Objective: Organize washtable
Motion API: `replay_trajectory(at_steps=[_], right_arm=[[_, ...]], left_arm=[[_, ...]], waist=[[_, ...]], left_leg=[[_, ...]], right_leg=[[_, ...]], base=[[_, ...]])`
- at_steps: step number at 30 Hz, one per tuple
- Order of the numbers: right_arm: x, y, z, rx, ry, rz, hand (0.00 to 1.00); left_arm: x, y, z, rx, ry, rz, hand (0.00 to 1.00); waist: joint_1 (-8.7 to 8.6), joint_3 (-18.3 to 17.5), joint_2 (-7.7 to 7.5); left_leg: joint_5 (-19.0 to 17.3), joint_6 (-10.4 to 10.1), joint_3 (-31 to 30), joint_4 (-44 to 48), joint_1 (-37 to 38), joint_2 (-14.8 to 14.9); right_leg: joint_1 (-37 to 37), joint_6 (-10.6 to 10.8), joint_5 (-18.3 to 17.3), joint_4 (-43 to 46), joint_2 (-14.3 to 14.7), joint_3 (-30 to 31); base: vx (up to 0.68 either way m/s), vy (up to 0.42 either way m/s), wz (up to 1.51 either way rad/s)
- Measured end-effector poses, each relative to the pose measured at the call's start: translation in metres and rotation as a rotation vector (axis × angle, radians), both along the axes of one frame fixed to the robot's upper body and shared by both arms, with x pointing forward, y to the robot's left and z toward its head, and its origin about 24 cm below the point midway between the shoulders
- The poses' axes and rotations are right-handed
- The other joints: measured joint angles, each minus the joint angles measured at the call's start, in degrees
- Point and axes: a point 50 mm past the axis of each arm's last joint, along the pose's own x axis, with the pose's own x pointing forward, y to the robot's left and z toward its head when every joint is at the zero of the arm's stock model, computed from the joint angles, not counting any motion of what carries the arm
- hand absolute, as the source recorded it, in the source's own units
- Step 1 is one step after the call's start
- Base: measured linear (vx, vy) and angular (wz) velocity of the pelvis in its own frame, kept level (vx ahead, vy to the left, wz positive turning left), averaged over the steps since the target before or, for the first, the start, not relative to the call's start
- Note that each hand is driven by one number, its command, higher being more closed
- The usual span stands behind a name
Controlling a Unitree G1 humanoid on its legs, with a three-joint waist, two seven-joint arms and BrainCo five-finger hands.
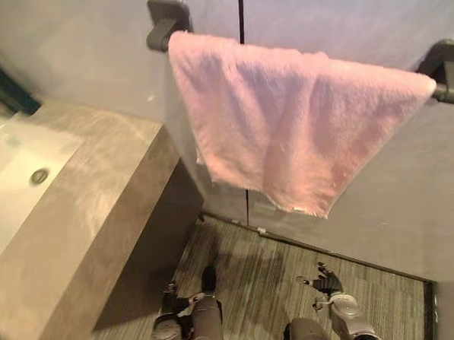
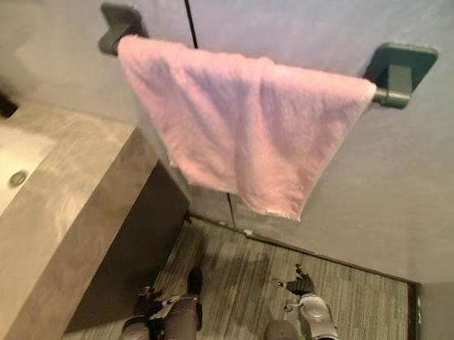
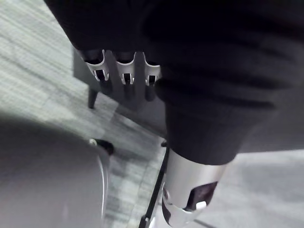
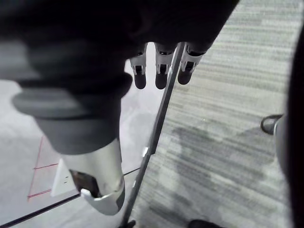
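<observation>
Leftward, a grey stone desk (image 1: 99, 199) is set against the wall (image 1: 382, 230), with a white basin (image 1: 13, 166) and its drain (image 1: 39, 176) sunk in. To its right the pink towel (image 1: 286, 129) is draped over a dark rail (image 2: 391, 96), its long axis along the rail and its edges hanging floorward. The left hand (image 1: 171, 298) and right hand (image 1: 326, 280) are held low over the striped floor (image 1: 270, 267), fingers (image 4: 161, 76) relaxed, nothing gripped.

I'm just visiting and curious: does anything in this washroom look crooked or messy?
Yes. The pink towel on the wall bar hangs crooked: its bottom edge slants to one low corner instead of running parallel to the bar.
</observation>
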Motion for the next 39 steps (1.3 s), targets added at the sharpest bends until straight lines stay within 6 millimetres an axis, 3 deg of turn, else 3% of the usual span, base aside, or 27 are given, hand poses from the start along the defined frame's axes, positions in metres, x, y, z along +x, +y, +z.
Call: replay_trajectory(at_steps=[2,4,6,8,10,11,12,15,20,25,29,31,33,36,39], right_arm=[[-0.003,-0.004,0.0,-0.019,0.001,-0.027,0.0],[-0.005,-0.002,0.001,-0.014,-0.011,-0.029,0.0],[-0.011,0.003,-0.002,0.002,0.006,-0.034,0.0],[-0.011,0.006,-0.003,0.018,0.007,-0.046,0.0],[-0.006,0.007,-0.001,0.026,-0.007,-0.063,0.0],[-0.004,0.002,0.0,0.018,-0.013,-0.071,0.0],[-0.003,-0.004,0.001,0.009,-0.016,-0.088,0.0],[-0.004,0.002,-0.003,0.03,0.011,-0.089,0.0],[-0.008,0.004,-0.006,0.032,0.039,-0.079,0.0],[-0.013,0.009,-0.01,0.034,0.066,-0.053,0.0],[-0.016,0.013,-0.012,0.045,0.073,-0.056,0.0],[-0.019,0.015,-0.013,0.051,0.079,-0.06,0.0],[-0.025,0.015,-0.015,0.051,0.092,-0.076,0.0],[-0.031,0.009,-0.016,0.046,0.098,-0.129,0.0],[-0.026,0.006,-0.013,0.03,0.084,-0.13,0.0]], left_arm=[[-0.002,0.003,-0.001,0.005,0.009,0.012,0.0],[-0.001,0.002,0.0,0.003,0.007,0.008,0.0],[-0.003,-0.001,-0.002,-0.005,0.016,0.007,0.0],[-0.006,-0.003,-0.005,-0.013,0.047,-0.008,0.0],[-0.008,-0.007,-0.008,-0.015,0.068,-0.043,0.0],[-0.008,-0.011,-0.008,-0.011,0.074,-0.077,0.0],[-0.004,-0.011,-0.007,-0.005,0.072,-0.091,0.0],[-0.01,-0.001,-0.009,0.022,0.095,-0.086,0.0],[-0.029,0.007,-0.015,0.033,0.149,-0.065,0.0],[-0.038,0.011,-0.018,0.024,0.17,-0.018,0.0],[-0.035,0.013,-0.016,-0.001,0.149,0.054,0.0],[-0.031,0.016,-0.014,-0.009,0.125,0.088,0.0],[-0.026,0.018,-0.011,-0.023,0.103,0.124,0.0],[-0.025,0.021,-0.011,-0.041,0.094,0.177,0.0],[-0.022,0.028,-0.009,-0.055,0.074,0.244,0.0]], waist=[[-0.01,-0.22,-1.4],[-1.33,0.06,-1.92],[-1.34,-0.09,-1.54],[-1.93,-0.36,-1.09],[-3.32,-0.79,-0.21],[-4.25,-1.38,1.74],[-4.34,-1.37,2.73],[-2.67,-1.52,2.19],[-2.54,-2.0,2.51],[-2.54,-2.49,1.11],[-1.83,-2.04,-0.35],[-1.1,-1.99,-0.83],[-0.08,-1.88,-0.81],[0.45,-1.37,-1.55],[0.68,-0.48,-2.5]], left_leg=[[-9.03,2.03,8.61,9.22,0.27,-2.2],[-19.27,3.38,14.59,19.94,1.85,-2.59],[-26.07,2.75,17.8,24.59,6.32,-0.91],[-30.07,1.6,19.27,23.1,13.03,0.08],[-29.89,1.39,21.05,14.18,18.49,-0.03],[-27.03,-0.54,21.07,3.51,22.75,-0.16],[-26.04,0.89,19.98,-1.59,24.06,-0.17],[-24.88,1.5,18.71,-0.82,22.6,-1.61],[-23.05,3.7,17.2,-1.56,21.88,-3.19],[-21.2,3.27,14.34,-3.42,21.51,-3.13],[-21.22,3.13,10.69,0.15,17.4,-3.09],[-22.94,4.61,12.71,6.27,12.72,-0.89],[-24.11,7.06,19.92,14.44,7.7,3.75],[-24.43,6.89,22.52,14.52,7.52,5.21],[-24.3,6.62,23.14,13.96,4.97,6.27]], right_leg=[[-2.37,-2.56,1.43,0.76,-2.15,-6.22],[-4.36,-4.21,3.25,0.67,-3.9,-11.14],[-4.97,-5.01,4.01,0.66,-4.12,-14.8],[-4.79,-5.29,5.23,-0.27,-4.15,-18.46],[-5.03,-4.81,7.42,-2.63,-4.0,-21.69],[-5.14,-4.13,9.49,-5.21,-2.71,-24.08],[-5.38,-3.75,11.01,-6.58,-2.03,-25.2],[-3.8,-3.11,15.91,-11.22,-1.91,-25.06],[-3.64,-3.08,19.0,-13.17,-2.56,-25.06],[-3.86,-2.89,18.87,-12.27,-2.52,-24.77],[-4.43,-1.95,15.23,-9.93,-4.32,-28.57],[-4.8,-2.18,13.84,-9.5,-4.54,-31.72],[-3.45,-2.39,13.71,-9.51,-4.78,-37.49],[-0.26,-1.87,12.64,-9.66,-5.97,-42.18],[-0.12,-1.2,13.02,-9.55,-7.84,-42.18]], base=[[-0.37,-0.304,1.24],[-0.34,-0.22,1.29],[-0.26,-0.067,0.99],[-0.25,0.006,1.03],[-0.24,0.074,1.11],[-0.24,0.141,1.04],[-0.23,0.158,0.83],[-0.24,0.132,0.22],[-0.16,0.046,0.09],[-0.12,-0.056,0.23],[-0.09,-0.065,0.59],[-0.09,-0.104,0.91],[-0.03,-0.074,1.18],[0.01,0.021,1.07],[-0.04,0.139,0.56]])
